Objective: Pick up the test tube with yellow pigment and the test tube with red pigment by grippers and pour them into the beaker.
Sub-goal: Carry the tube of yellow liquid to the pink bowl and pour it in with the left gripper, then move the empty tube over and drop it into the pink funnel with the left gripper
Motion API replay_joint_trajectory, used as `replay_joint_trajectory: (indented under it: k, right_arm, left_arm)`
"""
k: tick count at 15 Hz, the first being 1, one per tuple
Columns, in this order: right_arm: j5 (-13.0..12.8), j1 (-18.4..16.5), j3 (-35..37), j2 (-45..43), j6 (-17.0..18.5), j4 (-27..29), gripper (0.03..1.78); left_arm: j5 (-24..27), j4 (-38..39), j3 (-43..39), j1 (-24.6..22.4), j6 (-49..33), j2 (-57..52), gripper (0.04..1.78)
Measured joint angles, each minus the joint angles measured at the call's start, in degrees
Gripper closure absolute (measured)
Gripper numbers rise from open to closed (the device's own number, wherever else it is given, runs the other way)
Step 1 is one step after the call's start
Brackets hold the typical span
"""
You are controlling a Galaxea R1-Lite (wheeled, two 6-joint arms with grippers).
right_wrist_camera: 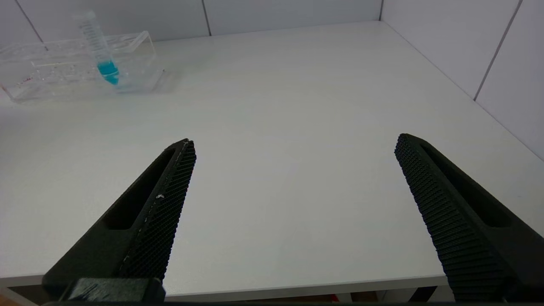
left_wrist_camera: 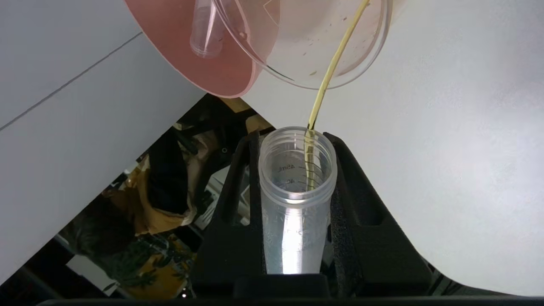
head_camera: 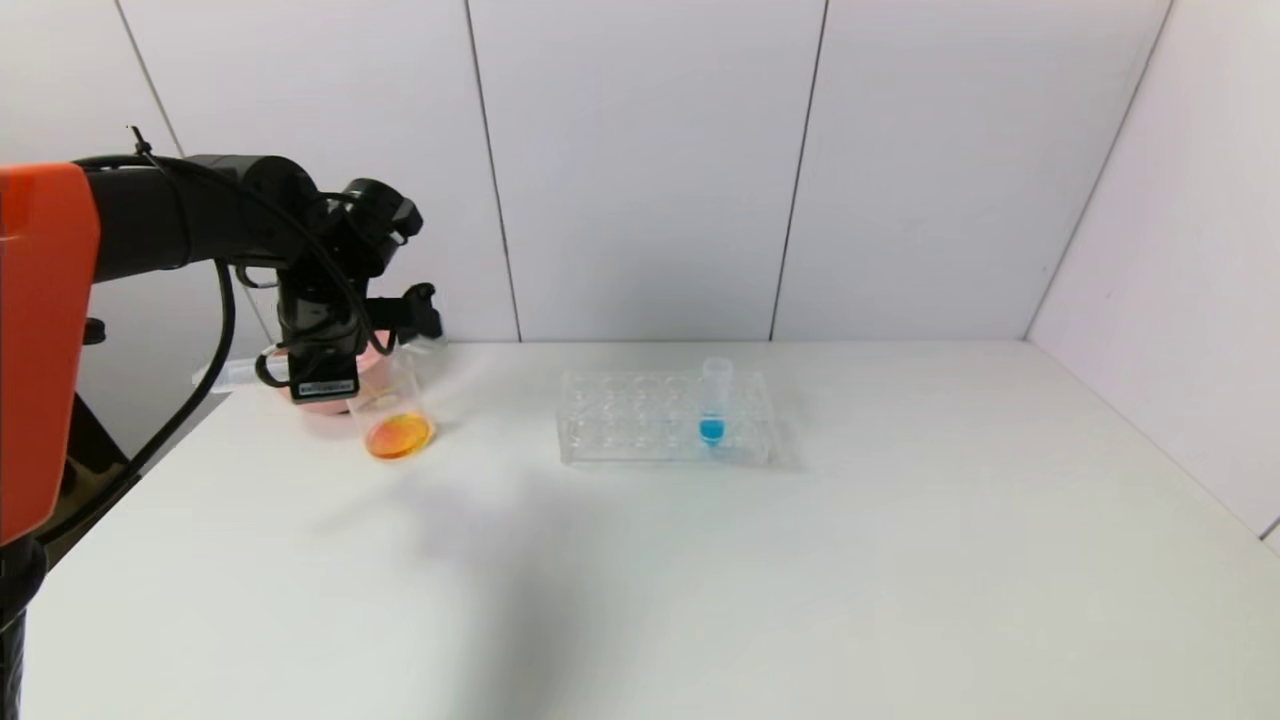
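Now, tube (left_wrist_camera: 297, 199): the left gripper (left_wrist_camera: 297, 170) is clamping this clear tube between its two black fingers (left_wrist_camera: 361, 212); a thin yellow stream (left_wrist_camera: 329, 72) is running from its mouth, so I am taking it for the yellow tube, nearly emptied.
Tube axis: it is lying tipped well over, mouth pointing away from the wrist and toward the beaker (left_wrist_camera: 314, 46), its closed end sticking out past the gripper on the left.
Key relation: the beaker's open rim is sitting just beyond and below the tube mouth, apart from it, with only the stream bridging the gap.
Beaker: in the head view the beaker (head_camera: 393, 410) is standing right under the left gripper (head_camera: 405, 335), holding an orange-yellow pool (head_camera: 398, 436) at its bottom, which suggests the red may already be in.
Bowl: a pink bowl (left_wrist_camera: 187, 51) is lying just behind the beaker from the gripper, holding one clear empty tube (left_wrist_camera: 206, 32).
Rack: a clear rack (head_camera: 620, 425) is standing well off to the gripper's right, holding only a blue tube (head_camera: 713, 405).
Right gripper (right_wrist_camera: 293, 187): it is idling well above the table near its front edge, fingers spread wide and empty, far from the beaker.
Nearer arm: the left one, by a long way.
Next, as I judge it: letting the stream finish, then swinging the tube toward the bowl behind.
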State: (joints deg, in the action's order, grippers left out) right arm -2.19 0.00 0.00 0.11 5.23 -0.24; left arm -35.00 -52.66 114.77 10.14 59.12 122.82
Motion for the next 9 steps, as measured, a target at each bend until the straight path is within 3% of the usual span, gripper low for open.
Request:
replay_joint_trajectory:
  k: [2, 4, 7, 9]
  right_arm:
    - [0.0, 0.0, 0.0, 0.0, 0.02, 0.02, 0.1]
    - [0.02, 0.0, 0.0, 0.0, 0.02, 0.0, 0.1]
    - [0.0, 0.0, 0.0, 0.0, 0.02, 0.0, 0.1]
    - [0.0, 0.0, 0.0, 0.0, 0.0, 0.0, 0.1]
  left_arm:
    - [-3.36, 0.07, 0.0, 0.38, 0.88, -0.05, 1.37]
    - [-3.54, 0.02, 0.0, 0.57, 0.96, -0.2, 1.37]
    - [-2.16, 0.52, -0.59, 0.51, 0.2, -0.8, 1.37]
    - [1.84, 0.52, -0.83, 0.22, -1.85, -1.76, 1.37]
